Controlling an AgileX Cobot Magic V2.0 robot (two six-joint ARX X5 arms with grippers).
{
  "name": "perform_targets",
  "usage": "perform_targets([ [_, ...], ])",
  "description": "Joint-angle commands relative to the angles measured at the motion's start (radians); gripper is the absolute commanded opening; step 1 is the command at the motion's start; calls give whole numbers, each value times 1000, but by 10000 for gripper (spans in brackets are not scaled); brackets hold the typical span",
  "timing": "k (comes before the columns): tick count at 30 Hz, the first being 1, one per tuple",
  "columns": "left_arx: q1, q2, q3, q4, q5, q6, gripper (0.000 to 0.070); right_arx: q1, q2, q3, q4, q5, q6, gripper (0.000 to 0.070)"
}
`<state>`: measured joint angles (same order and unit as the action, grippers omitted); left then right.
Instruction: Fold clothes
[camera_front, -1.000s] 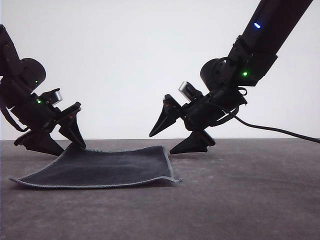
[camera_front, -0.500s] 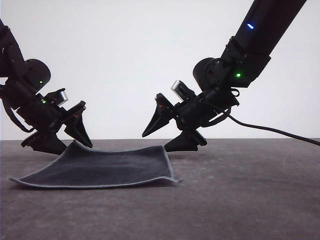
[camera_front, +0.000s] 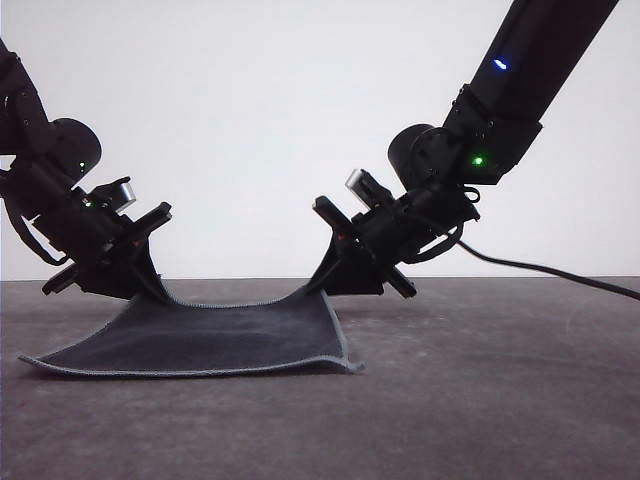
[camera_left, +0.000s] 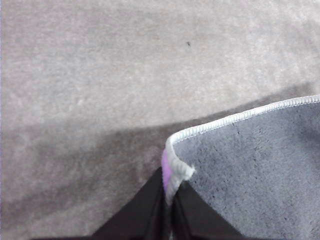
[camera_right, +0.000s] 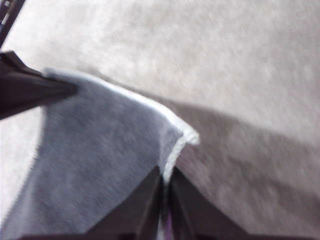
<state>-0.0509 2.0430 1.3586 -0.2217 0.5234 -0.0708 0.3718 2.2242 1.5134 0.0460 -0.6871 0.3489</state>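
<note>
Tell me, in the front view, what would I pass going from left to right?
Left pincer shut on the cloth's far left corner → dark grey cloth sagging on the table → right pincer shut on its far right corner → black cable trailing off right.

Right claw (camera_right: 164, 197) pinched on the grey cloth's (camera_right: 100, 150) light-hemmed corner, above the blurred table (camera_right: 240, 75).

Bright backlit front view silhouettes the arms; right wrist view is motion-blurred, left wrist view sharp.
</note>
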Motion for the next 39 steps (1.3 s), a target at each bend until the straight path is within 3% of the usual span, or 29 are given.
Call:
perform_targets([
  [1, -3, 28, 17, -4, 18, 6, 0, 2, 26, 25, 9, -21, 8, 12],
  [11, 17, -19, 20, -128, 84, 87, 0, -35, 21, 26, -11, -209, -26, 11],
  [18, 19, -112, 20, -270, 98, 167, 0, -56, -13, 26, -152, -311, -135, 11],
  [34, 18, -193, 20, -554, 176, 269, 0, -55, -87, 26, -612, -387, -436, 11],
  [39, 18, -193, 20, -596, 186, 298, 0, -50, -87, 26, -686, -387, -484, 11],
])
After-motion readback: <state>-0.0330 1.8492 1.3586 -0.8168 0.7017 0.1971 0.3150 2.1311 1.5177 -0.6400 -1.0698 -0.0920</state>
